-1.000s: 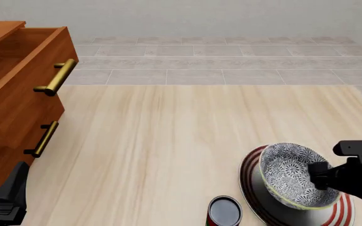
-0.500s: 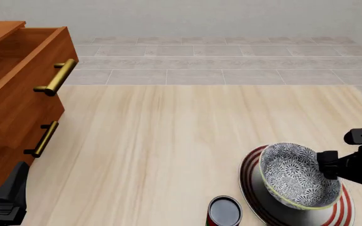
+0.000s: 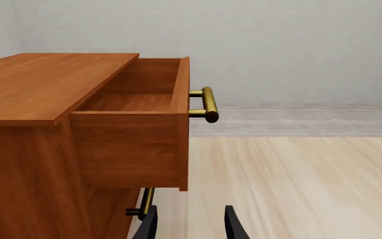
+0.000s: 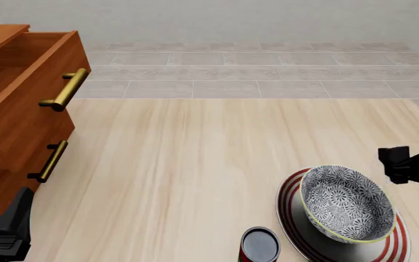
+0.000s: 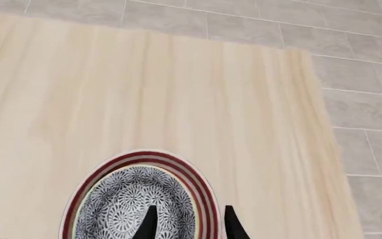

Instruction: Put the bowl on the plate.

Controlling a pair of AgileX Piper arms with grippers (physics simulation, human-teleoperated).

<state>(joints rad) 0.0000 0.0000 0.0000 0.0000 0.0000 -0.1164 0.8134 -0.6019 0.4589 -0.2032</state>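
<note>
The bowl (image 4: 346,203), grey-and-white floral with a pale rim, rests on the white red-ringed plate (image 4: 291,192) at the table's near right. My right gripper (image 4: 390,165) hovers open just right of and beyond the bowl, touching nothing. In the right wrist view its open gripper (image 5: 189,226) frames the bowl (image 5: 125,211) sitting inside the plate (image 5: 145,156) below. My left gripper (image 4: 9,225) sits at the near left by the dresser. The left wrist view shows this gripper (image 3: 191,229) open and holding nothing.
A wooden dresser (image 4: 13,114) with its top drawer (image 3: 138,124) pulled out and brass handles (image 4: 65,90) stands at the left. A small dark round can (image 4: 259,244) stands just left of the plate. Tiled floor (image 4: 268,71) lies past the table's far edge.
My right gripper has let go of the bowl's rim and drawn back up and to the right. The bowl stays on the plate. The left arm has not moved.
</note>
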